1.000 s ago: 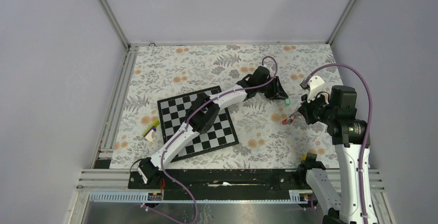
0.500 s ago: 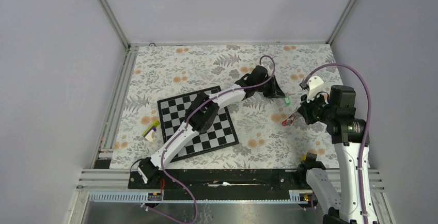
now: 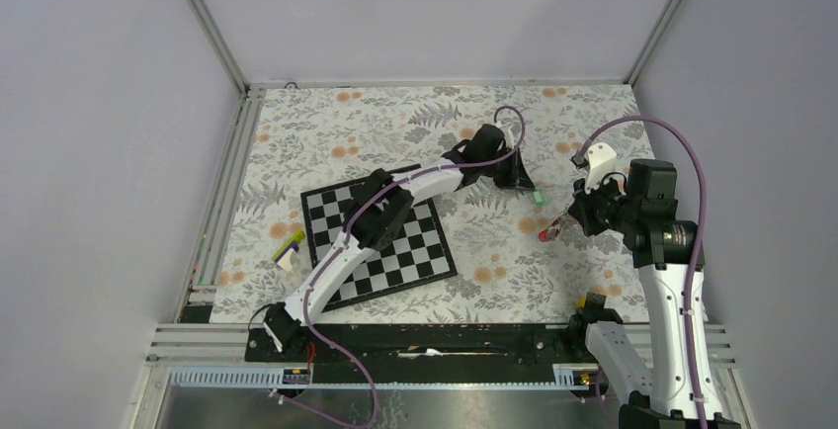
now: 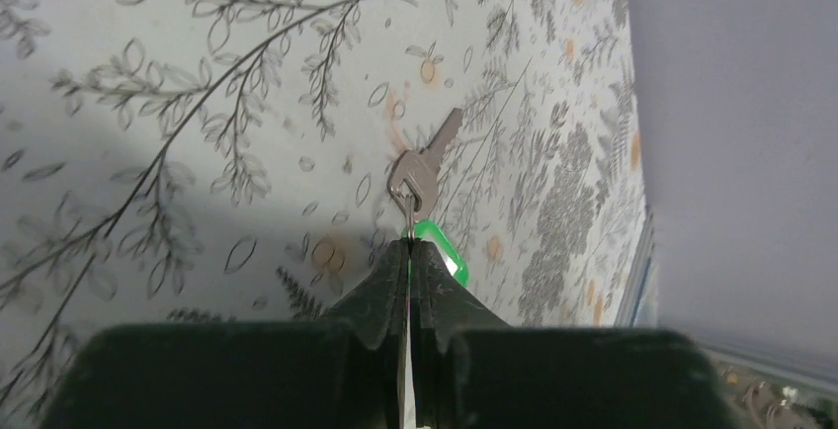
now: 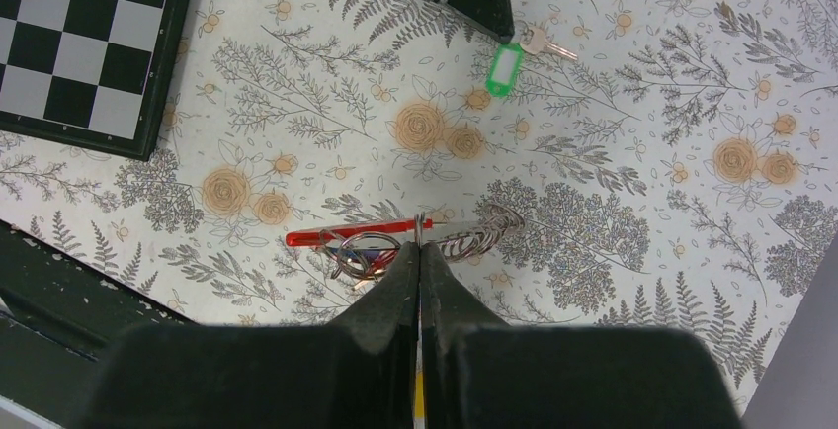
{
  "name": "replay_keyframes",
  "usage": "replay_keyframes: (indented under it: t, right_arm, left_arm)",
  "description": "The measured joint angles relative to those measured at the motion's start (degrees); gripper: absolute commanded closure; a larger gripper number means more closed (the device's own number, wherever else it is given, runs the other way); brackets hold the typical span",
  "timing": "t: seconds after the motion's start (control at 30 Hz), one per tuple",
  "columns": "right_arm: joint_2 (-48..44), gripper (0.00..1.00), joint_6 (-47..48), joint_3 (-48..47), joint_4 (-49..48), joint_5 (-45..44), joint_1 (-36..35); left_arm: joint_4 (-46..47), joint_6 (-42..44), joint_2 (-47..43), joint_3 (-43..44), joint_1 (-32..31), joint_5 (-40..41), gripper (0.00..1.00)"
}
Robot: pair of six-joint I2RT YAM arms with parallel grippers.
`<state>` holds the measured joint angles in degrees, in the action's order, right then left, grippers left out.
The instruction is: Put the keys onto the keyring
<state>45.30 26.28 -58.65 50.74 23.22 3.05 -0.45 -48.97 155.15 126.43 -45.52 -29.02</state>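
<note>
The left claw is clenching tight on the thin wire link of a key, its 2 fingertips pressing together with no gap showing. The silver key is lying flat on the floral counter just ahead of the tips, and its green tag is sitting right beside them. In the top view this is happening toward the far right of the cloth, beyond the chessboard.

The right claw is also clenching, pinching the keyring at its metal part. The red loop is pointing away to one side there, and a tangle of wire rings is bunching just beside the tips. The keyring is sitting near the green-tagged key but apart from it. 1 small yellow-purple-white object is lying just beside the chessboard's left edge.
</note>
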Motion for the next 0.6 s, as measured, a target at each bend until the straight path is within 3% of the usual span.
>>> replay_keyframes:
  t: [0.3,0.6]
  right_arm:
    - [2.1,1.0,0.9,0.0,-0.7,1.4,0.0]
    - [6.9,1.0,1.1,2.9,-7.1,8.0,0.0]
  left_arm:
    - [-7.7,16.7,-9.6,-10.3,2.2,-2.4,1.0]
    - [-17.9,41.7,-20.8,-20.7,4.5,-6.6,1.0]
